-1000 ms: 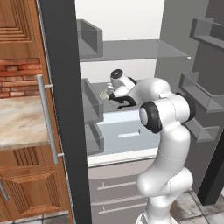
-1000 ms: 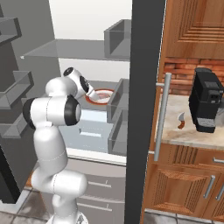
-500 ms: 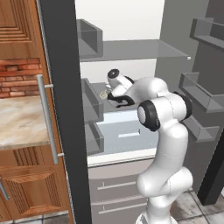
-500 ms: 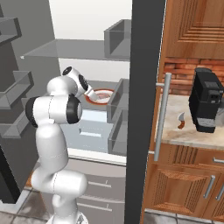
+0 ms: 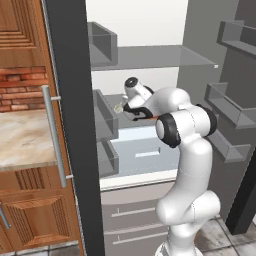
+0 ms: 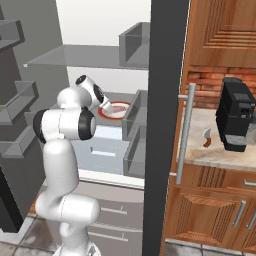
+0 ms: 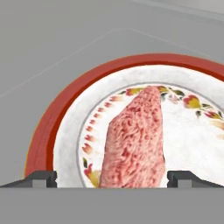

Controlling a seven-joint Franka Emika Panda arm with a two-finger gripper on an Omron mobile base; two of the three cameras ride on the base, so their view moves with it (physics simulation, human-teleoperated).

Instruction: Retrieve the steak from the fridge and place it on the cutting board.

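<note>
Claw (image 7: 112,177) spread astride steak (image 7: 135,140) — plate (image 7: 65,131) rim cut off.

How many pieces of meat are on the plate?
1. The steak lies on the red-rimmed plate on a fridge shelf, between the open gripper fingertips. The plate's near edge is cut off, so more could be hidden.

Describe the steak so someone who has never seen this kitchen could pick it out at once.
Inside the open fridge, on the middle shelf, sits a red-rimmed white plate. The steak lies on it: a pinkish-red slab with paler streaks, the plate's one piece of food.
</note>
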